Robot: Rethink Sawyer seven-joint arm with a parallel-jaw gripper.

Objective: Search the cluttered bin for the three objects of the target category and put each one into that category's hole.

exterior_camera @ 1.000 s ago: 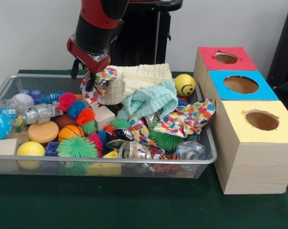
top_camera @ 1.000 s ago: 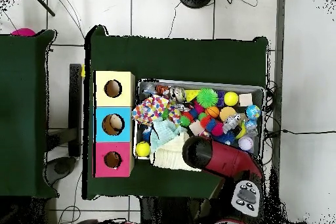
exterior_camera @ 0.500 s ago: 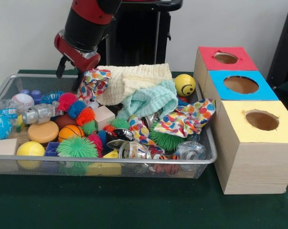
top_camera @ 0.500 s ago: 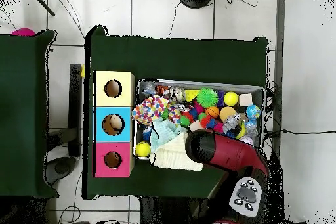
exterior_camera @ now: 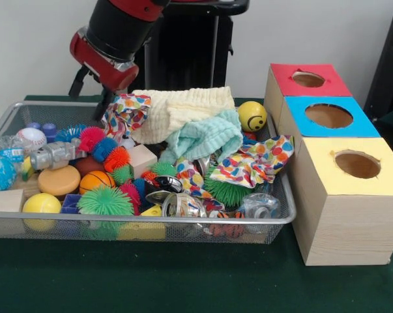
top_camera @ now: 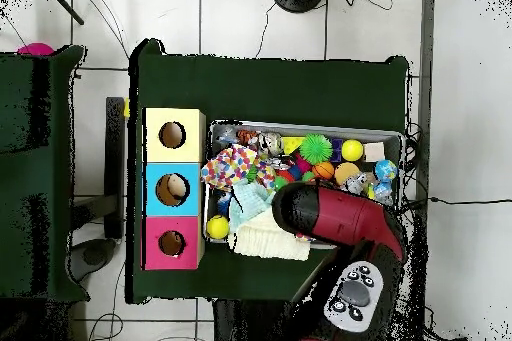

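My gripper (exterior_camera: pixel 109 111) hangs over the far left part of the wire bin (exterior_camera: pixel 150 220), open above a spotted cloth (exterior_camera: pixel 126 109) that lies on the pile. Beside it lie a cream knitted cloth (exterior_camera: pixel 183 111) and a mint cloth (exterior_camera: pixel 206 137). A second spotted cloth (exterior_camera: pixel 255 160) drapes over the bin's right edge. To the right of the bin stand three boxes with holes: red (exterior_camera: pixel 307 78), blue (exterior_camera: pixel 326 116) and yellow (exterior_camera: pixel 356 163). In the overhead view the red arm (top_camera: pixel 335 219) hides the gripper.
The bin's left half holds spiky balls (exterior_camera: pixel 105 201), a mini basketball (exterior_camera: pixel 95 180), a baseball (exterior_camera: pixel 30 137), wooden blocks (exterior_camera: pixel 6 201) and a yellow ball (exterior_camera: pixel 251 116). A black stand (exterior_camera: pixel 189 52) rises behind the bin. Green cloth covers the table (exterior_camera: pixel 183 280).
The arm has swung left along the bin's far side and risen slightly. The spotted cloth's end moved left.
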